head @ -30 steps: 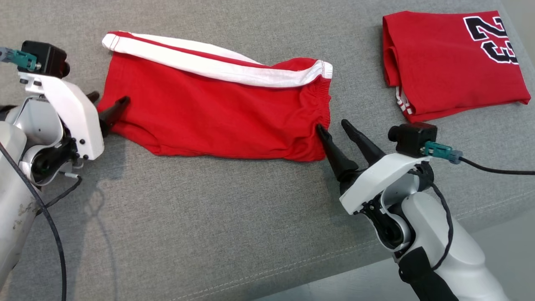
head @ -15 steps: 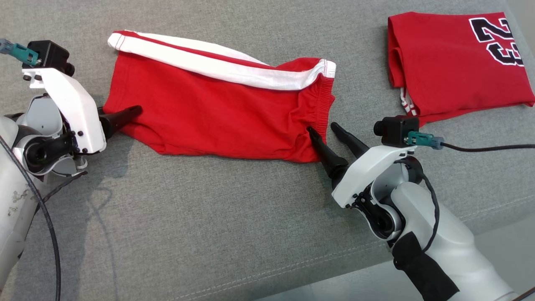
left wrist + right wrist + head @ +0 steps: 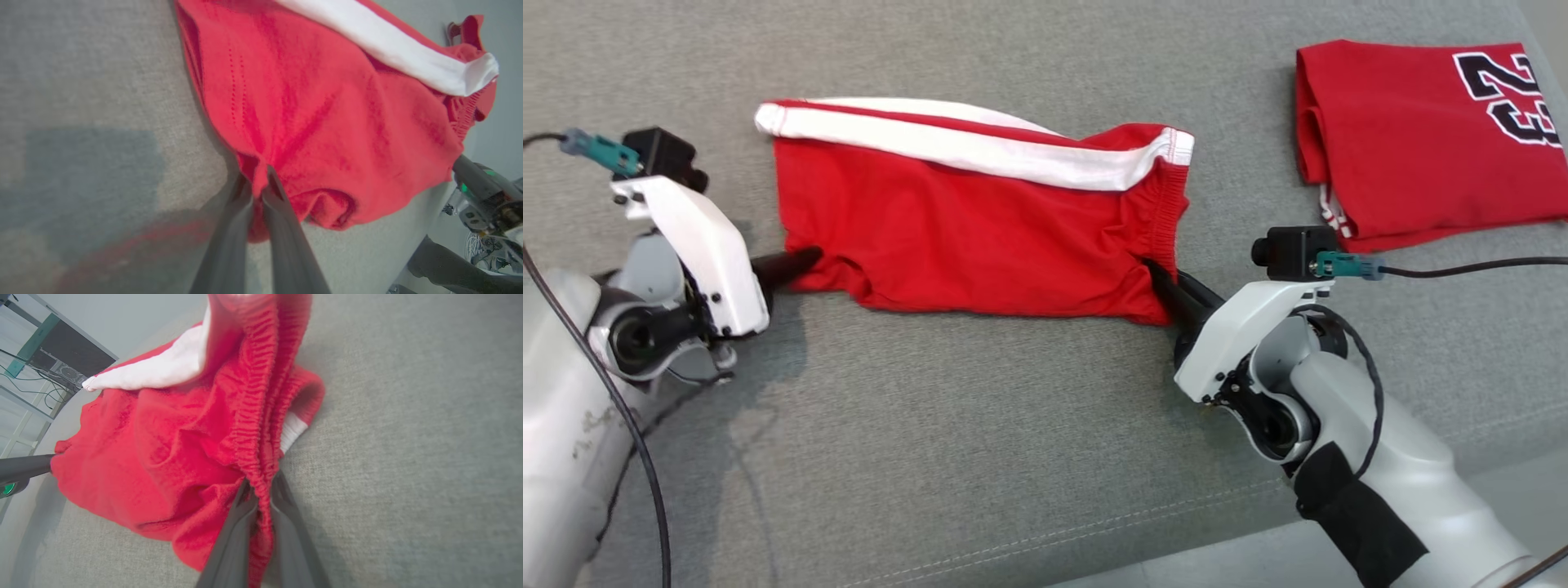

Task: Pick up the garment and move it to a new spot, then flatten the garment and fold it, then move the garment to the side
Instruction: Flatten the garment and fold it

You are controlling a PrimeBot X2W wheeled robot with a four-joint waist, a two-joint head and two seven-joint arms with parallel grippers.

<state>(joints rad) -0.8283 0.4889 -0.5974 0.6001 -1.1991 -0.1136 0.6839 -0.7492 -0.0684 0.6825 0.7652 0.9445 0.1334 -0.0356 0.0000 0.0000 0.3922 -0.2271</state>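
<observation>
Red shorts (image 3: 980,237) lie on the grey cushion (image 3: 980,425), left gripper (image 3: 807,258) pinching their hem, right gripper (image 3: 1158,276) their waistband, with folding apparently part-done and the move aside not yet made.

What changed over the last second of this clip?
Both grippers closed: the left gripper now pinches the red shorts at the leg-hem corner, the right gripper at the waistband corner. They still lie on the grey cushion; the folded jersey is untouched.

White shells (image 3: 707,245), black cameras (image 3: 1294,249) with teal plugs (image 3: 1343,265) and black cables (image 3: 1462,267) back the dark-fingered left claw (image 3: 809,258) and right claw (image 3: 1158,271).
</observation>
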